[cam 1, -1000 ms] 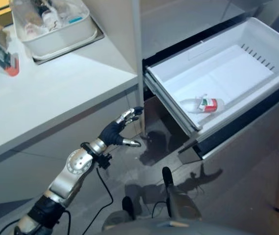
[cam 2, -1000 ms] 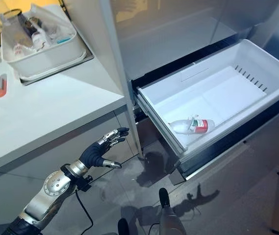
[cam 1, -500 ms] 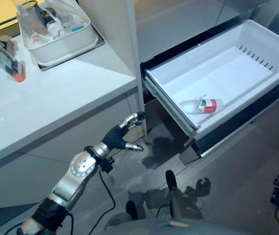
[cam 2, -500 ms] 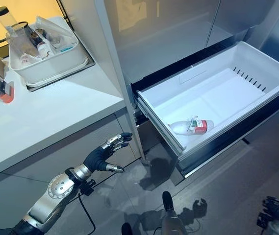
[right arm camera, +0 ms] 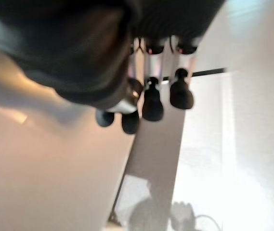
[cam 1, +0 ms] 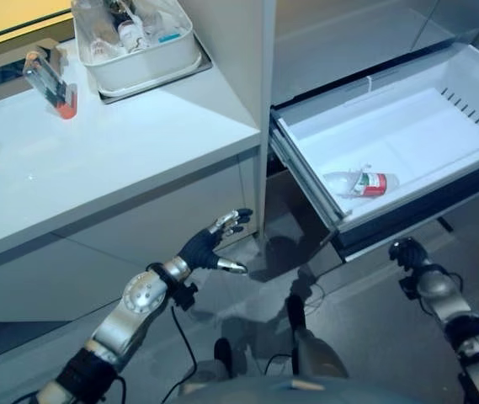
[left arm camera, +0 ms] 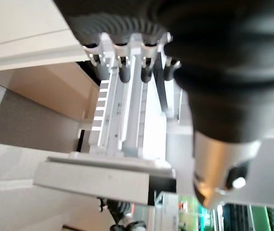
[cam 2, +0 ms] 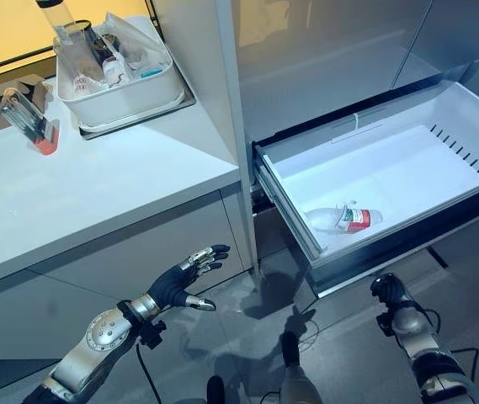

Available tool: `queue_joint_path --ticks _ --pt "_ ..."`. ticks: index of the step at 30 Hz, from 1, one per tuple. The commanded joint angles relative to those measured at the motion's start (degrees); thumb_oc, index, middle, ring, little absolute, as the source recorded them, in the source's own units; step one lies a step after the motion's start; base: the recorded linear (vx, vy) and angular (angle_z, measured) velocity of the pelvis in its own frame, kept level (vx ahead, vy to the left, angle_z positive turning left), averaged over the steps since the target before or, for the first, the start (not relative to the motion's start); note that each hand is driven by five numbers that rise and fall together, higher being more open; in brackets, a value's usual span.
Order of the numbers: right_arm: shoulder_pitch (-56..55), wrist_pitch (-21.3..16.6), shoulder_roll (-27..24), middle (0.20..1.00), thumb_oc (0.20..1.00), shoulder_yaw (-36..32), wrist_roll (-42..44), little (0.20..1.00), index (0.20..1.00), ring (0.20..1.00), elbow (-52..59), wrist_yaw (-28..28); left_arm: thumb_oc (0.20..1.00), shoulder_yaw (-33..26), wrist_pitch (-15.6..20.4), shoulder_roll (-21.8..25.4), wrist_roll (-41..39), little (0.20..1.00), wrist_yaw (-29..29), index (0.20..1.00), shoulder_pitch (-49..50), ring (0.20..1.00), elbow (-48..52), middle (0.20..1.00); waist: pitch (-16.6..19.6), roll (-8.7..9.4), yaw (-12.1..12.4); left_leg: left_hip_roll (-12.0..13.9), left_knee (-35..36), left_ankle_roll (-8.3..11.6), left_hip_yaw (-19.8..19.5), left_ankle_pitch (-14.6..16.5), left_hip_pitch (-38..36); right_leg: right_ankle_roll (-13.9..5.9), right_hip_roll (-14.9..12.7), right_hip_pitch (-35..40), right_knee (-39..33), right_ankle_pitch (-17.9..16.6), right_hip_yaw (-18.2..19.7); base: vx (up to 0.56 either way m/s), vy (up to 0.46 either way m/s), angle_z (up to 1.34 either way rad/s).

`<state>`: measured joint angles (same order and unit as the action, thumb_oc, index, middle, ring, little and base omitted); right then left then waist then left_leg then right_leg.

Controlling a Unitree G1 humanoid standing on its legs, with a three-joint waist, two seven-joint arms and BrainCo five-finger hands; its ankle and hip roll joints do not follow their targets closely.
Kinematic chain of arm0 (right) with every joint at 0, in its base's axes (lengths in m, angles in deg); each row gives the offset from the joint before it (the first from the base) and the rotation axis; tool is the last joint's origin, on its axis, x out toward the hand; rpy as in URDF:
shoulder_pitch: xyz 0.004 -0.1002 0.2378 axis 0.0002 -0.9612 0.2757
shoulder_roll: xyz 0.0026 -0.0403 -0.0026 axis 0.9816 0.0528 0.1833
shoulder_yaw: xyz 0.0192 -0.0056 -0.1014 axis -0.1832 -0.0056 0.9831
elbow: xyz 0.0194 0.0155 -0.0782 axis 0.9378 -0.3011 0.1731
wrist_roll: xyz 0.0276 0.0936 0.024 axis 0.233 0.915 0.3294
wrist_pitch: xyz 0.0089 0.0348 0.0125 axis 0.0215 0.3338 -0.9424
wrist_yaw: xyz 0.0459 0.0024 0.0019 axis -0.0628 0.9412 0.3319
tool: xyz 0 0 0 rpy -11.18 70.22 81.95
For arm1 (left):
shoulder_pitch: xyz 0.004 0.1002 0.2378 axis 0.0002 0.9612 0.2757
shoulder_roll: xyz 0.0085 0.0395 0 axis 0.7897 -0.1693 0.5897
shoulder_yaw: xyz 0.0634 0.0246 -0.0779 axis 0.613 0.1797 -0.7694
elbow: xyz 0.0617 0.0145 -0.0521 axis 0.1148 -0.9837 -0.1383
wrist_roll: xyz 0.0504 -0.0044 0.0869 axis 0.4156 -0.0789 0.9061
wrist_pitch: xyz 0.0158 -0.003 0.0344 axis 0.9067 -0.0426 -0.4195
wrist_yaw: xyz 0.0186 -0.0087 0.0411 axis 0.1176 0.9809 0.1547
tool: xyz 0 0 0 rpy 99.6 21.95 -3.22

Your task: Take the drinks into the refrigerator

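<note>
- We see the drink bottle lying on its side in the open white refrigerator drawer, near its front wall, on the right of the scene.
- The left robot hand hangs low in front of the cabinet below the worktop, fingers spread and relaxed, holding nothing; the right robot hand sits low just before the drawer front, fingers curled in, empty.
- A white tub of bottles stands far on the worktop; a red-capped container lies to its left.
</note>
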<state>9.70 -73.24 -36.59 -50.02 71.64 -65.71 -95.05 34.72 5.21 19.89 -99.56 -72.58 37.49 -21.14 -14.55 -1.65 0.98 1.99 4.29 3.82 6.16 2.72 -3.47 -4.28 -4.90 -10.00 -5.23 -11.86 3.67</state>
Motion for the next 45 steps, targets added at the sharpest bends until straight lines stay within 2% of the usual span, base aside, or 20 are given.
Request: queue_joint_path --ticks 1,6,11,17,24,25,27,30,33,36,39,42,45 --pt "24.00 -6.43 2.57 0.200 0.200 3.91 -3.38 0.200 0.200 0.200 5.35 -1.57 1.000 1.47 2.82 0.37 -1.91 1.000 -1.87 1.000 -3.59 1.000 5.07 1.000 -1.62 1.69 4.79 -3.42 -2.66 -4.39 -2.97 -1.56 7.63 -2.16 0.41 2.51 3.60 5.67 -1.43 -0.04 0.003 0.14" --pt "39.36 -5.85 5.92 0.200 0.200 11.64 -8.01 0.200 0.200 0.200 2.58 -2.22 1.000 2.08 3.01 0.12 -1.77 1.000 -3.70 1.000 -5.51 1.000 4.95 1.000 -2.65 2.03 6.87 -3.62 -2.34 -4.33 -3.93 -2.68 9.35 -2.05 0.33 1.09 3.61 5.01 -2.31 -0.04 0.000 0.08" --pt "48.63 -4.70 9.81 0.200 0.200 17.88 -14.76 0.200 0.200 0.200 3.10 -1.26 1.000 1.78 2.92 -0.08 -1.22 1.000 -4.90 1.000 -5.89 1.000 4.80 1.000 -3.73 2.28 7.84 -3.71 -2.06 -4.27 -4.43 -3.39 10.54 -1.97 0.33 0.12 3.54 4.49 -2.75 -0.02 0.007 0.10" --pt "50.28 -4.45 11.29 0.200 0.200 21.17 -19.92 0.200 0.200 0.200 3.06 0.08 1.000 0.99 2.97 -0.57 -0.71 1.000 -5.48 1.000 -5.55 1.000 4.61 1.000 -4.33 2.47 8.34 -3.68 -1.53 -4.13 -5.04 -4.02 11.16 -1.89 0.23 -0.43 3.16 4.05 -3.06 -0.01 0.001 0.12" --pt "43.02 -4.56 10.07 0.200 0.200 17.68 -16.30 0.200 0.200 0.200 0.96 0.15 1.000 -0.03 3.30 -1.33 0.02 1.000 -5.85 1.000 -5.11 1.000 4.24 1.000 -4.52 2.50 7.85 -3.61 -1.19 -4.05 -5.08 -4.07 10.98 -1.92 0.27 -0.19 2.85 4.02 -3.18 0.00 0.003 -0.01" --pt "38.62 -4.43 9.76 1.000 1.000 15.77 -14.43 1.000 1.000 1.000 0.93 0.61 1.000 -0.70 3.25 -1.81 0.33 1.000 -5.71 1.000 -4.69 1.000 4.24 1.000 -4.53 2.45 7.41 -3.58 -1.18 -4.06 -5.17 -4.02 10.85 -1.93 0.27 -0.15 2.88 4.08 -3.30 0.00 0.000 0.00" --pt "35.63 -4.74 9.38 1.000 1.000 14.54 -13.17 1.000 1.000 1.000 1.28 0.67 1.000 -0.96 3.29 -2.08 0.45 1.000 -5.58 1.000 -4.42 1.000 4.15 1.000 -4.53 2.42 7.25 -3.59 -1.14 -4.07 -5.23 -3.99 10.77 -1.94 0.26 -0.10 2.91 4.13 -3.32 -0.01 0.002 0.02" --pt "24.71 -5.30 9.46 1.000 1.000 9.54 -7.52 1.000 1.000 1.000 2.76 0.28 1.000 -1.62 3.39 -3.03 0.40 1.000 -5.41 1.000 -3.64 1.000 3.26 1.000 -4.38 2.49 6.57 -3.50 -1.08 -3.99 -5.35 -3.97 10.31 -1.95 0.26 0.17 3.10 4.36 -3.29 0.00 -0.007 0.03" --pt "14.91 -5.94 10.44 1.000 1.000 4.90 -3.50 1.000 1.000 1.000 0.23 0.02 1.000 -2.74 3.61 -4.07 -0.23 1.000 -5.20 1.000 -2.26 1.000 1.04 1.000 -4.03 2.54 5.81 -3.42 -1.06 -3.93 -5.48 -3.86 9.71 -1.91 0.19 0.78 3.27 4.69 -3.58 0.01 -0.019 0.06" --pt "6.89 -6.68 13.54 1.000 1.000 -0.09 1.77 1.000 1.000 1.000 -6.13 -0.18 1.000 -3.88 3.69 -6.21 -0.46 1.000 -5.82 1.000 -0.72 1.000 -3.95 1.000 -3.50 2.73 4.88 -3.33 -1.02 -3.80 -5.60 -3.85 9.10 -1.82 0.21 1.30 3.49 5.01 -3.94 0.02 -0.031 0.08" --pt "3.13 -7.14 15.10 1.000 1.000 -0.97 3.26 1.000 1.000 1.000 -9.60 0.65 1.000 -4.85 3.78 -8.19 0.68 1.000 -7.17 1.000 0.20 1.000 -9.34 1.000 -3.05 2.88 4.43 -3.13 -1.05 -3.74 -5.79 -3.74 8.67 -1.71 0.30 1.65 3.78 5.50 -4.18 0.00 -0.012 0.02" --pt "-2.80 -6.95 19.46 1.000 1.000 -5.36 8.53 1.000 1.000 1.000 -16.50 0.71 1.000 -7.47 1.68 -14.72 1.32 1.000 -10.08 1.000 2.05 1.000 -22.77 1.000 -1.90 2.97 3.42 -2.95 -1.40 -3.81 -5.53 -3.37 7.33 -1.39 0.56 2.82 4.44 6.28 -4.39 0.04 -0.027 -0.02" --pt "-5.13 -6.71 21.42 1.000 1.000 -5.67 9.46 1.000 1.000 1.000 -20.00 0.98 1.000 -9.82 0.39 -19.66 0.05 1.000 -12.85 1.000 0.77 1.000 -35.38 1.000 -1.02 2.97 2.85 -2.69 -1.43 -3.74 -5.42 -3.15 6.10 -1.14 0.78 3.76 4.95 6.91 -4.48 0.05 -0.030 0.00"
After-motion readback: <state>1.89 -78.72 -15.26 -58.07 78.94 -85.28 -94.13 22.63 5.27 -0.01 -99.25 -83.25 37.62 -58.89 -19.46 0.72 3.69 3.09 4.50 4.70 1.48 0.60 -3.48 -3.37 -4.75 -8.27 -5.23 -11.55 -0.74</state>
